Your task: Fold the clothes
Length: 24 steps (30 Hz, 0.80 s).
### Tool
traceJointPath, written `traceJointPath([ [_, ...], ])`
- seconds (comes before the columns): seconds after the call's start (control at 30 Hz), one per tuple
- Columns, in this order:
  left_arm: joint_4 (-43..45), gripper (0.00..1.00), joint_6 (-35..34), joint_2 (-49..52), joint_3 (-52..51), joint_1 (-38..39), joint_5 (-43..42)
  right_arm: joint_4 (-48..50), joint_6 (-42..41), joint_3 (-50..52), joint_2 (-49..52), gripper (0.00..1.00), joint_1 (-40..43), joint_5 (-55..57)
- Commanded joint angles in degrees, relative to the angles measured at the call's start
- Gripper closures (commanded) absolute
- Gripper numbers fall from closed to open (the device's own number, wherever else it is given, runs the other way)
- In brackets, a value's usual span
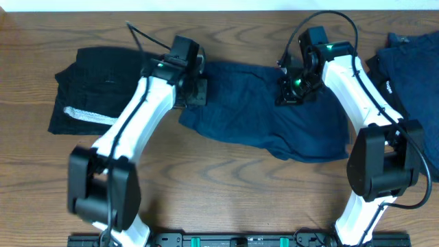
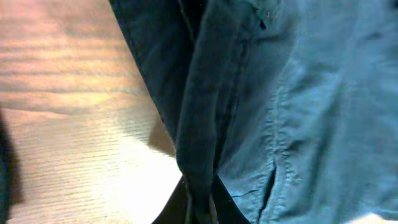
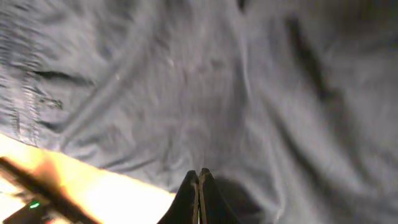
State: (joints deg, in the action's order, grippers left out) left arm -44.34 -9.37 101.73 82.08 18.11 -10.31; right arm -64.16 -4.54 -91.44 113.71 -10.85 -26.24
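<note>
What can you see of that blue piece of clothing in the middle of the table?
The blue garment is soft navy cloth with stitched seams, lying spread and rumpled on the wooden table, between a black garment on its left and more dark clothes at the right. The left gripper pinches a raised fold at its left edge; the right gripper, shut, sits at its upper middle.

Robotics lab bench: wood-grain surface [image 1: 226, 195], two white arms [image 1: 134, 123] on a black rail [image 1: 240, 240] at bottom edge, loose cables [image 1: 326, 15], clothes [image 1: 274, 130] spread out.
</note>
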Motion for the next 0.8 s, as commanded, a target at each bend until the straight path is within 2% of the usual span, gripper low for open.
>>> traceJointPath([
  [0.0, 0.79, 0.93, -1.05, -2.62, 1.46, -0.13, 0.90, 0.42, -2.71, 3.98, -0.50, 0.99, -1.75, -8.87],
  [0.07, 1.29, 0.93, -1.05, -3.04, 1.46, -0.13, 0.90, 3.58, -2.91, 7.13, -0.46, 0.99, -3.13, -11.76],
  [0.27, 1.77, 0.92, -1.03, -3.04, 1.46, -0.13, 0.90, 15.89, -12.13, 15.63, -0.44, 0.99, -6.93, -13.51],
  [0.5, 1.79, 0.92, -1.01, -3.06, 1.46, -0.15, 0.90, 28.76, -22.62, 23.67, -0.44, 0.99, -10.25, -7.85],
  [0.67, 2.12, 0.92, -0.98, -3.06, 1.46, -0.15, 0.92, 29.88, -23.26, 23.63, -0.46, 0.99, -9.94, -8.92],
  [0.77, 2.25, 0.92, -0.98, -3.06, 1.46, -0.15, 0.92, 26.58, -20.33, 20.28, -0.63, 0.99, -8.68, -10.21],
])
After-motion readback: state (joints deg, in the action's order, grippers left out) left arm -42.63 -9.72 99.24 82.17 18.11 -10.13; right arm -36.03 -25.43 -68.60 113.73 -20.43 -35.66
